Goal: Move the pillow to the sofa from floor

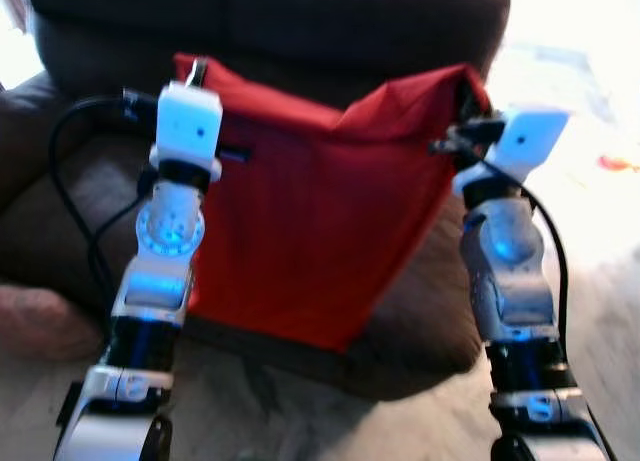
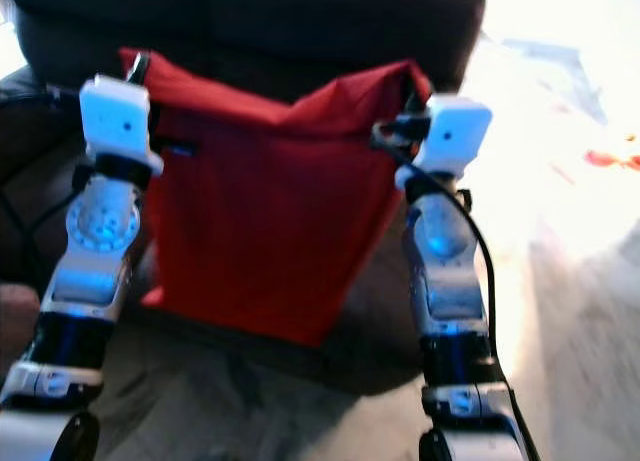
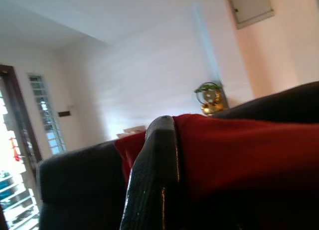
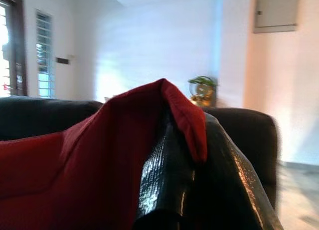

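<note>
In the left eye view, the red pillow [image 1: 310, 211] hangs in the middle of the picture, held up by its two top corners in front of the dark sofa [image 1: 270, 21]. Its lower edge droops over the sofa seat, clear of the floor [image 1: 420, 421]. The left gripper [image 1: 195, 76] sits at about 10 o'clock from the pillow's middle, clamped on the upper left corner. The right gripper [image 1: 470, 111] sits at about 2 o'clock, clamped on the upper right corner. The top edge sags between the two corners. A black cable [image 1: 70, 181] loops beside the left arm at 9 o'clock.

The right eye view gives the same scene, somewhat blurred: the pillow is stretched between the two silver arms, with the sofa back at 12 o'clock and bright floor at 3 o'clock.

In the left wrist view, one black finger [image 3: 154, 180] presses against the red cloth, which lies tight beside it; the grasp on the pillow is plain. Beyond it are the sofa's dark back, a white wall [image 3: 149, 65] and a small green and gold ornament [image 3: 212, 98].

In the right wrist view, two black fingers [image 4: 164, 180] pinch a peaked fold of the pillow's corner between them. The sofa is behind, with a window [image 4: 44, 55] and a wall panel [image 4: 276, 11] further off.
</note>
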`<state>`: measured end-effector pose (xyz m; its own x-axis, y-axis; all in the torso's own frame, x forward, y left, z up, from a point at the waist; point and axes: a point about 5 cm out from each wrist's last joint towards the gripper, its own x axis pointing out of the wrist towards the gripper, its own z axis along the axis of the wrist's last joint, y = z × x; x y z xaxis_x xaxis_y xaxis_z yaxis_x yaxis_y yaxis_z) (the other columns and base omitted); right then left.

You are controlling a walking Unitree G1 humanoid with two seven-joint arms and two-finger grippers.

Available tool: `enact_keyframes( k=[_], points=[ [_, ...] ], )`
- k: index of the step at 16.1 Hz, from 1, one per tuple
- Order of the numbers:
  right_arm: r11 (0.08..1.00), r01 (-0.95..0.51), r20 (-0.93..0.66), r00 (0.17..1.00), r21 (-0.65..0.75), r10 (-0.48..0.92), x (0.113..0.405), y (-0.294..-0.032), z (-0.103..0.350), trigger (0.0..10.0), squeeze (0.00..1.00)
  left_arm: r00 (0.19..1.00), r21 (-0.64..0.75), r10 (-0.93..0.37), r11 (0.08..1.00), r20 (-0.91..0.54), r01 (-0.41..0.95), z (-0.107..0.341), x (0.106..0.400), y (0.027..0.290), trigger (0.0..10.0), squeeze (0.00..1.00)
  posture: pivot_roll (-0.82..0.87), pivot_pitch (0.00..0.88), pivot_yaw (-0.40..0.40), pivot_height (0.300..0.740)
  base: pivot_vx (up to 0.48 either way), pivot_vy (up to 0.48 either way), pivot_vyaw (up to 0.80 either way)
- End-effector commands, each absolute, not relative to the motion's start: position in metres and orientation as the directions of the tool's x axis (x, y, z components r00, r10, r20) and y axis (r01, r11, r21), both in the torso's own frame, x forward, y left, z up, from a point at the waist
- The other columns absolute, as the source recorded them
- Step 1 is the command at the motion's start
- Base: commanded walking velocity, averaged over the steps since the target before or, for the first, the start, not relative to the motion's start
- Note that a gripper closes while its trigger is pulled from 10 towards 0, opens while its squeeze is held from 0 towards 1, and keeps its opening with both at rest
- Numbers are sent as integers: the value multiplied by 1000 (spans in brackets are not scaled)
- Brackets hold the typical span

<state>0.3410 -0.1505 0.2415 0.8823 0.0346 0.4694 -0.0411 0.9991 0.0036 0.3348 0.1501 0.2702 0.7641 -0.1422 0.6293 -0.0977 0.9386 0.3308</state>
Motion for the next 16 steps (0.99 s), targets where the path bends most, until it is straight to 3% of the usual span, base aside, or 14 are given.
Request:
enact_keyframes(
  k=[1, 11, 16],
  points=[
    [998, -58, 602, 798, 10, 40, 333, -146, 279, 10000, 0, 709, 294, -115, 946, 696, -136, 291, 329, 158, 10000, 0, 55, 34, -51, 740, 330, 0, 0],
    [999, -49, 621, 783, 8, 34, 336, -148, 289, 10000, 0, 709, 284, -102, 948, 698, -143, 293, 330, 161, 10000, 0, 57, 34, -57, 740, 331, 0, 0],
    [1000, -28, 562, 827, 9, 18, 340, -150, 272, 10000, 0, 838, 320, -233, 945, 493, 75, 252, 342, 151, 10000, 0, 58, 38, -59, 740, 57, 0, 0]
  ],
)
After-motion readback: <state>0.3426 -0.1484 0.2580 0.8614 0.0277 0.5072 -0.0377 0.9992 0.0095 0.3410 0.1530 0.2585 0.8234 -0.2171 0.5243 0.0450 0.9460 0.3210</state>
